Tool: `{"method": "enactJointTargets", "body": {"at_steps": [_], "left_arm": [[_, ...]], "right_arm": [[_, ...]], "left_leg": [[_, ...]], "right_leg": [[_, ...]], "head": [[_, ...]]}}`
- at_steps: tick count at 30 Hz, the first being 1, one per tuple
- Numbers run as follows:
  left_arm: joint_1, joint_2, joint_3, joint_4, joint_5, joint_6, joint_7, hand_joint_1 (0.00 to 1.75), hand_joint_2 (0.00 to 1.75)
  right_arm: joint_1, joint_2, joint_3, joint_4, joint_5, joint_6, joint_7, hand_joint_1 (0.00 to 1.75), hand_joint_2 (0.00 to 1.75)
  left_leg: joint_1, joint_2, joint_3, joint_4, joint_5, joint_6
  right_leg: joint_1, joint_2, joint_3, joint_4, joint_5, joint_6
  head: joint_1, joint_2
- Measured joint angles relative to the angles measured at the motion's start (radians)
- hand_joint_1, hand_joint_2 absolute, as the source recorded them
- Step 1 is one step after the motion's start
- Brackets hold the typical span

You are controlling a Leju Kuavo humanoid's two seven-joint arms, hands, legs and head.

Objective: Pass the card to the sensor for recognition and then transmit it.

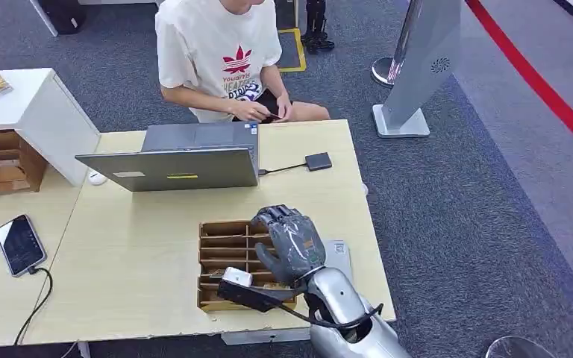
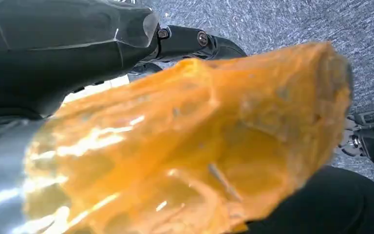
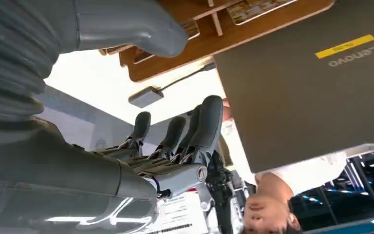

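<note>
A wooden slotted card tray (image 1: 222,246) lies near the table's front edge, with cards lying in some slots (image 3: 260,7). My right hand (image 1: 289,242) hovers over the tray's right end with its fingers (image 3: 205,124) half curled, holding nothing. The sensor, a small dark box (image 1: 318,161) on a cable from the laptop, lies beyond the tray at the table's far right and appears again as the sensor (image 3: 146,96) past my thumb. In the left wrist view an orange glossy blurred mass (image 2: 190,146) sits right at the lens, and my left hand's fingers cannot be made out.
An open grey laptop (image 1: 186,158) stands behind the tray, and a seated person (image 1: 220,52) faces it. A phone (image 1: 19,244) on a cable lies at the left. A white cabinet (image 1: 33,112) holds another wooden tray (image 1: 0,160). A sign stand (image 1: 418,67) is on the floor at the right.
</note>
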Motion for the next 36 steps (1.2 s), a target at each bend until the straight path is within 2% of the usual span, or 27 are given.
{"method": "enactJointTargets", "body": {"at_steps": [30, 31, 32, 36], "left_arm": [[0.000, 0.000, 0.000, 0.000, 0.000, -0.001, 0.005, 0.00, 0.00], [0.000, 0.000, 0.000, 0.000, 0.000, -0.001, 0.005, 0.00, 0.00], [0.000, 0.000, 0.000, 0.000, 0.000, -0.001, 0.005, 0.00, 0.00], [0.000, 0.000, 0.000, 0.000, -0.002, -0.001, 0.007, 0.00, 0.00]], "right_arm": [[0.000, 0.012, -0.020, 0.031, 0.000, 0.000, 0.000, 0.82, 1.75], [0.000, 0.012, -0.020, 0.032, 0.001, 0.000, 0.000, 0.75, 1.75], [0.000, 0.012, -0.020, 0.032, 0.001, 0.000, 0.000, 0.75, 1.75], [0.000, 0.018, -0.023, 0.048, -0.015, 0.035, 0.010, 0.73, 1.75]], "left_leg": [[0.000, 0.000, 0.000, 0.000, 0.000, 0.000], [0.000, 0.000, 0.000, 0.000, 0.000, 0.000], [0.000, 0.000, 0.000, 0.000, 0.000, 0.000], [0.000, 0.000, 0.000, 0.000, 0.000, 0.000]], "right_leg": [[0.000, 0.000, 0.000, 0.000, 0.000, 0.000], [0.000, 0.000, 0.000, 0.000, 0.000, 0.000], [0.000, 0.000, 0.000, 0.000, 0.000, 0.000], [0.000, 0.000, 0.000, 0.000, 0.000, 0.000]], "head": [[0.000, 0.000], [0.000, 0.000], [0.000, 0.000], [0.000, 0.000]]}}
